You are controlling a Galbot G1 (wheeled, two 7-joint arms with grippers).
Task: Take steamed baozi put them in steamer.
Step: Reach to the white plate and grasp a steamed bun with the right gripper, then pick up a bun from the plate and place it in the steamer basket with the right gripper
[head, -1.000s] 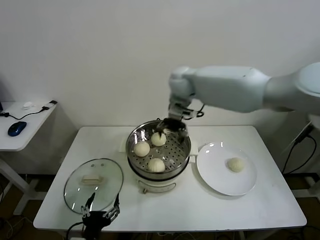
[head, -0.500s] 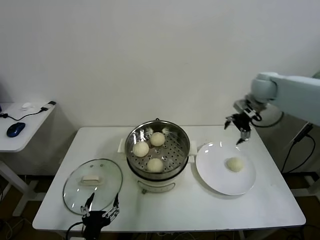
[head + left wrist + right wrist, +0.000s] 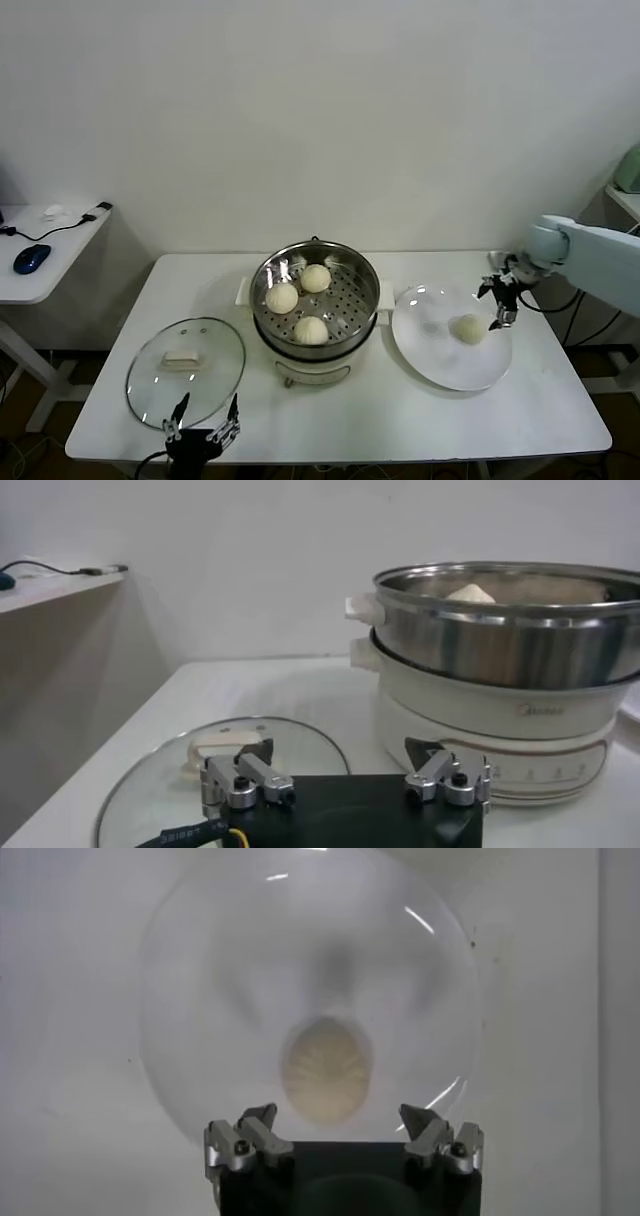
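There are 4 steamed baozi in all: 3 lie inside the steamer [image 3: 316, 300] and 1 lies on the white plate [image 3: 450, 362] to the steamer's right. In the steamer, 1 bun [image 3: 316, 278] sits toward the back, 1 [image 3: 282, 297] toward the robot's left, and 1 [image 3: 311, 329] at the front, all apart from each other on the perforated steel floor. The 4th bun [image 3: 469, 328] rests on the plate's right half. There is 1 glass lid [image 3: 186, 371] with a white handle, flat on the white table [image 3: 400, 420] at the steamer's front left. The right gripper [image 3: 500, 300] hangs just over the plate's right edge, beside the lone bun, its fingers spread wide and holding nothing. The left gripper [image 3: 203, 432] is parked at the table's near edge beside the lid, fingers likewise spread and empty. The right wrist view looks straight down on the plate [image 3: 200, 998] and shows the bun [image 3: 327, 1070] between the 2 spread fingers with fine creases radiating over its dome, a detail the head view lacks. The left wrist view shows the steamer [image 3: 500, 630] side-on: shiny steel basket on a cream pot base with a side handle, only 1 bun top [image 3: 470, 594] peeking above the rim. The buns are finely creased, round and cream-white.
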